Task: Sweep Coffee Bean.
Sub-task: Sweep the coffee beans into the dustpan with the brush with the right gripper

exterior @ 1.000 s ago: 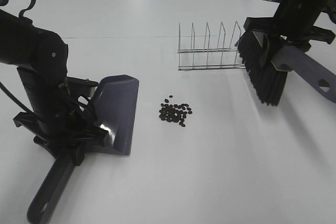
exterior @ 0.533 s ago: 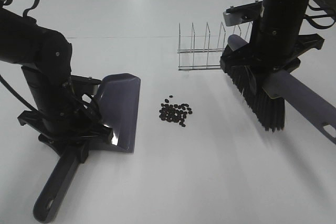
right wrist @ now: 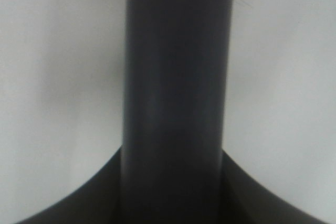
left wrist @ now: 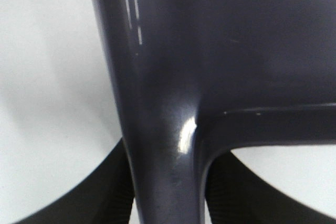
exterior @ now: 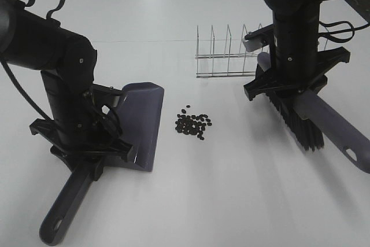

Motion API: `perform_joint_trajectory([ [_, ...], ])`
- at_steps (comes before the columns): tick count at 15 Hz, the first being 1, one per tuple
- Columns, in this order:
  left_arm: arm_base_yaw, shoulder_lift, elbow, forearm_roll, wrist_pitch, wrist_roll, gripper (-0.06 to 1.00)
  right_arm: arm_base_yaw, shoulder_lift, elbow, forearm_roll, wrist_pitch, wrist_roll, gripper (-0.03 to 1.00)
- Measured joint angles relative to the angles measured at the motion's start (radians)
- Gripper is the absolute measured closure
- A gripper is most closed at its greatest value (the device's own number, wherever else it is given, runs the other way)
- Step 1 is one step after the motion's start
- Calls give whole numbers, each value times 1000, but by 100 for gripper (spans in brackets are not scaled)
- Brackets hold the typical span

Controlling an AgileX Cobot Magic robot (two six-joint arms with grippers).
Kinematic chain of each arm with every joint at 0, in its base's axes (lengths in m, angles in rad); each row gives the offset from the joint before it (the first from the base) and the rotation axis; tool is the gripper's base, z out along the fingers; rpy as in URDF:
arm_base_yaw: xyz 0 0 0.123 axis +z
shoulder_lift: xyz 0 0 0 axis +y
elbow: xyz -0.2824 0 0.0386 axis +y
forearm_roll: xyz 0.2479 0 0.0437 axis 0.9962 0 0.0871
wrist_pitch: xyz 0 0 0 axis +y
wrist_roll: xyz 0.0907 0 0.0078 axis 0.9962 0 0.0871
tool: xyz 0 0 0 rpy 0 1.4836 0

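Observation:
The coffee beans (exterior: 192, 124) lie in a loose dark cluster on the white table. A grey-purple dustpan (exterior: 143, 125) rests on the table just left of them, its open edge toward the beans. My left gripper (exterior: 92, 157) is shut on the dustpan's handle (left wrist: 163, 145). My right gripper (exterior: 287, 88) is shut on the handle (right wrist: 176, 98) of a black-bristled brush (exterior: 300, 124), which hangs right of the beans with the bristles down near the table.
A wire rack (exterior: 231, 56) stands behind the beans, close to the right arm. The dustpan's long handle (exterior: 63, 206) points toward the front left edge. The brush handle (exterior: 341, 134) sticks out to the right.
The right arm has swung the brush down and frontward, away from the rack toward the table. The left arm has shifted the dustpan slightly right, closer to the beans.

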Motion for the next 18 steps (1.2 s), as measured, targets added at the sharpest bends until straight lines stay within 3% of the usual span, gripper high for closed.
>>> perform_joint_trajectory([
  [3,-1,11,-7,0,9,0,59,20,53,-14,46,-9,17,67],
  [4,-1,16,-7,5,10,4,59,83,97,-59,72,-10,31,67],
  [7,-1,16,-7,6,10,15,59,155,177,-160,125,-5,35,67],
  [12,-2,17,-7,12,10,25,59,232,329,-415,373,34,30,67],
  [15,-2,17,-7,13,9,25,59,231,339,-441,591,-36,-21,67],
  [18,-2,17,-7,13,9,29,59,231,349,-477,673,-80,-50,67],
])
